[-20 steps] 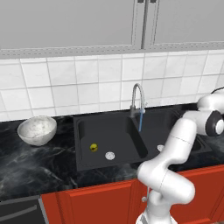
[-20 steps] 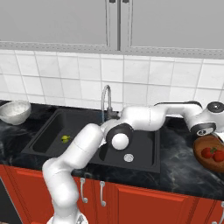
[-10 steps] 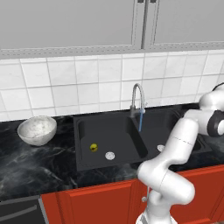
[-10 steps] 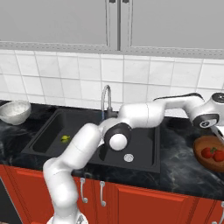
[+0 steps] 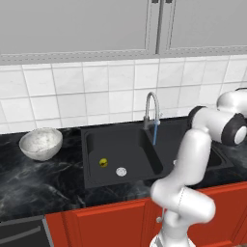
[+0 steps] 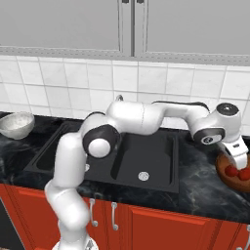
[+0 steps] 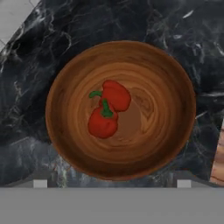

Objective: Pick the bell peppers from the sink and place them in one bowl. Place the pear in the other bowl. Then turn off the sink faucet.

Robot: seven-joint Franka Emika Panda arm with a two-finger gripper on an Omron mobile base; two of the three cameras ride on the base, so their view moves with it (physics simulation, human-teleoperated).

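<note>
The gripper hangs over the wooden bowl with its jaws spread wide apart, holding nothing and touching nothing. In the hand view the two finger tips stand at either side of the bowl's near rim, well clear of its contents.

Taking the black double-basin sink as the landmark: the wooden bowl sits on the dark marble counter off the sink's right end, and both red bell peppers lie touching each other in the bowl's middle, green stems showing. The pear rests on the floor of the sink's left basin, just beside that basin's silver drain disc. The white speckled bowl stands on the counter off the sink's left end. The faucet rises behind the sink's divider, a thin blue stream falling from its spout into the sink.

The left base view gives the pear and the running water, which the arm hides in the right base view. The right base view gives the hand above the wooden bowl at its right edge. The hand view alone looks straight down into the bowl and separates the two peppers.
</note>
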